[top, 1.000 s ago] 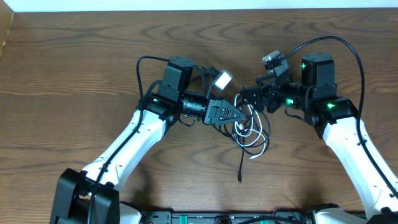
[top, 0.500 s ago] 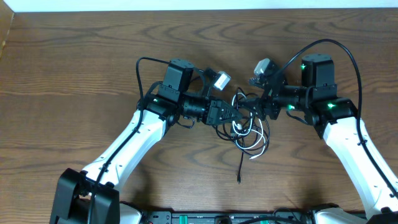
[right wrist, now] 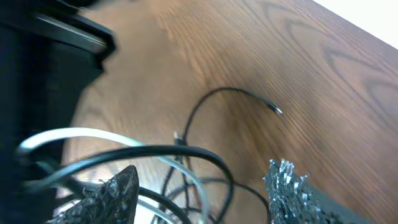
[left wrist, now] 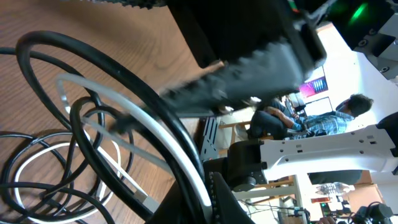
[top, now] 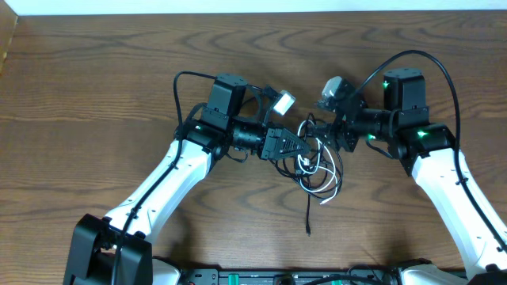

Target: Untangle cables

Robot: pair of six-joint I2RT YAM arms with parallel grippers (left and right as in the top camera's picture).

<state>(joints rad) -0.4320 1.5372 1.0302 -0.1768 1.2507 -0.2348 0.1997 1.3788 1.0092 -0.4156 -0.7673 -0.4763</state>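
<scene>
A: Where do the cables (top: 318,164) sit?

B: At the middle of the wooden bench (top: 95,95), bunched in loose loops between the two arms. Most are black; one white cable (top: 310,167) winds through them. A single black tail (top: 307,214) trails out of the bunch toward the near edge, ending in a small plug.

A: Any box or tray holding them?

B: They lie straight on the wood.

A: And the left gripper (top: 305,146)?

B: It points right, into the top of the bunch. From the left wrist camera a black loop (left wrist: 118,93) and the white cable (left wrist: 137,118) arch up off the bench and run in at its jaws, so it appears closed on the cables.

A: The right gripper (top: 326,131)?

B: It faces the left one, tips just beside it over the same knot. In the right wrist view its jaws stand apart, the fingers (right wrist: 106,196) spread, with a black strand and the white cable (right wrist: 93,137) passing between them. I can't tell whether either touches.

A: Anything in the way?

B: Each arm's own thick black wire (top: 428,59) arcs above it, clear of the bunch.
</scene>
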